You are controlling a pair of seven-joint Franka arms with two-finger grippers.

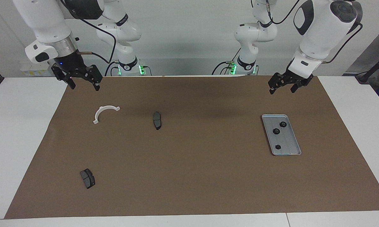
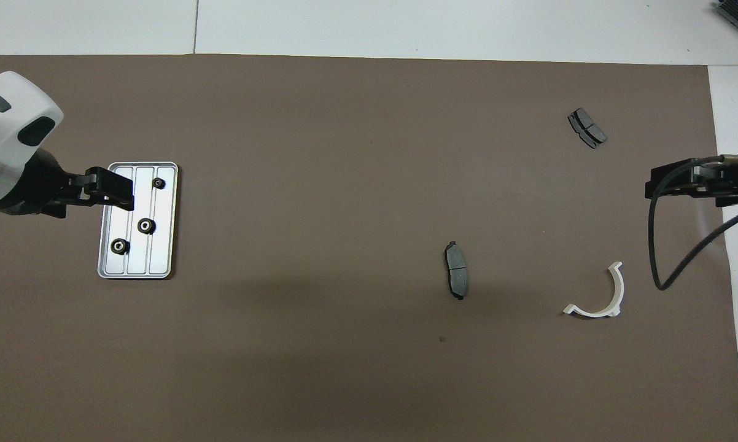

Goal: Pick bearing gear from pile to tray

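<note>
both jaws hang released and empty in the air: the left gripper (image 1: 282, 86) over the brown mat (image 1: 192, 176) at the left arm's end, the right gripper (image 1: 84, 82) over the mat's edge at the right arm's end. three small black bearing gears (image 1: 283, 124) lie in the flat silver-grey metal tray (image 1: 289, 152). farther out toward the right arm's end lie two dark grey curved pads (image 1: 87, 178).

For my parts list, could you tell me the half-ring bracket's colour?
White; the half-ring bracket shows best in the overhead view.
</note>
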